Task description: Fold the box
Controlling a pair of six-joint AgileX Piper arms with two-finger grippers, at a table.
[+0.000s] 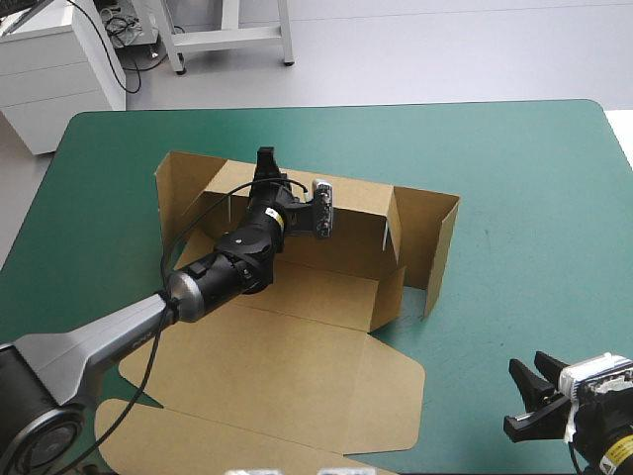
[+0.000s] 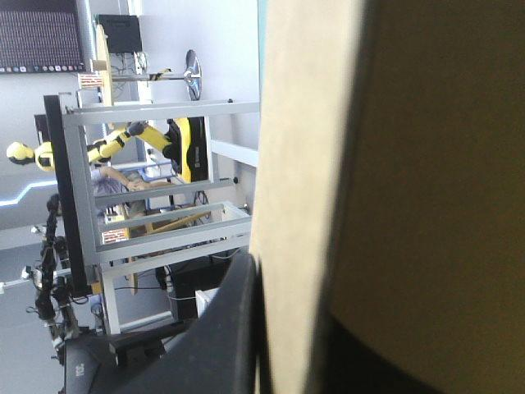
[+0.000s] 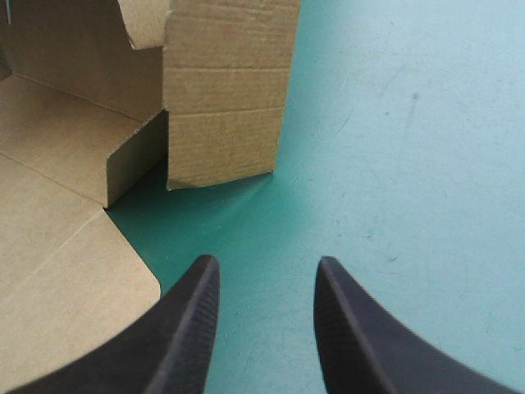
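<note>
Brown box (image 2: pixel 303 164), seemingly clamped, hides left gripper (image 1: pixel 265 158).

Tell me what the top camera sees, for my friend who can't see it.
A half-folded brown box sits on a teal-green table, lid flat. The left hand pinches its raised back wall; the right hand hangs open at the near corner, touching nothing.

Left arm (image 1: pixel 109 336): pale grey forearm tube, silver collar, black jointed wrist segments with a yellow band. Left hand (image 1: pixel 265 158): black. Right hand (image 3: pixel 267 271): two short, smooth black fingers with blunt tips; yellow label at its wrist.
</note>
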